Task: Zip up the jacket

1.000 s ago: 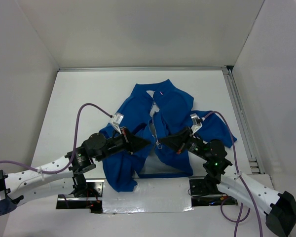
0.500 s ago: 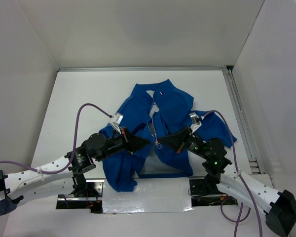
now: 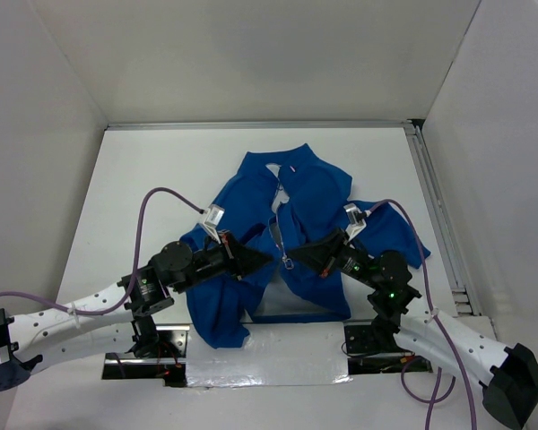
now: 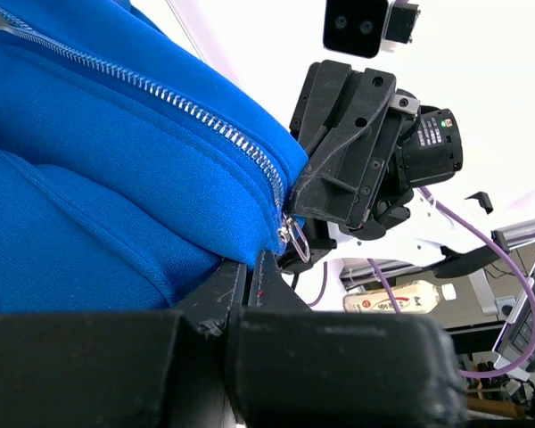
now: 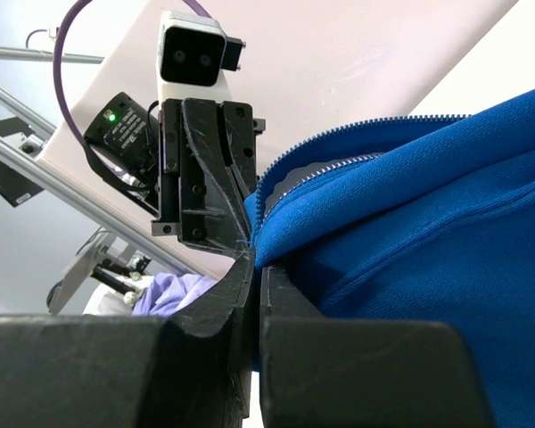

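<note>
Jacket (image 3: 312, 193) lies spread mid-table (image 3: 143, 179), collar at the far side, lower front open with white lining showing. Left gripper (image 3: 262, 260) is clenched on the blue front edge, with fabric pinched at its fingertips. The zipper slider (image 4: 292, 237) hangs just past those tips. Right gripper (image 3: 298, 257) faces it, fingers pressed together on the opposite edge by the slider, and the two grippers are close together.

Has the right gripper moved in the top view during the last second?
No. The right gripper has stayed in the same place, judged against the far edge of the table.
</note>
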You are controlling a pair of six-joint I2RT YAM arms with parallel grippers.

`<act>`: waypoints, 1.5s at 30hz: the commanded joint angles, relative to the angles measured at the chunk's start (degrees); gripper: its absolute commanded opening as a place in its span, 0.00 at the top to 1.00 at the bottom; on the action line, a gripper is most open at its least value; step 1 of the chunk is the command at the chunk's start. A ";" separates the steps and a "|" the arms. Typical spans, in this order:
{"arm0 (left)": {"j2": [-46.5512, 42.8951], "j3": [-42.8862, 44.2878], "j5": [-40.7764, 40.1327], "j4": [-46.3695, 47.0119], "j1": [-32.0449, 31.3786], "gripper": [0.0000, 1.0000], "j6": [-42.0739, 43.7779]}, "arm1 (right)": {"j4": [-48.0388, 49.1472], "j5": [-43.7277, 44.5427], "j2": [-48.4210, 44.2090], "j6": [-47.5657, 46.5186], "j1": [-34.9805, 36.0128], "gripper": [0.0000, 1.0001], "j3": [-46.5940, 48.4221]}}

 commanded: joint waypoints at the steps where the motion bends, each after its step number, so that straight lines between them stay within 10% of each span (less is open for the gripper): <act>1: -0.15 0.03 1.47 3.69 -0.02 1.00 1.93 | 4.97 0.35 -0.85 0.55 0.67 1.00 3.17; 34: 1.52 0.12 9.11 6.24 -0.02 1.00 3.07 | 11.74 1.40 4.17 0.64 0.67 1.00 3.96; 45: 3.89 -1.64 22.90 2.56 -0.11 1.00 2.64 | 4.63 6.41 2.23 -6.04 0.67 1.00 8.88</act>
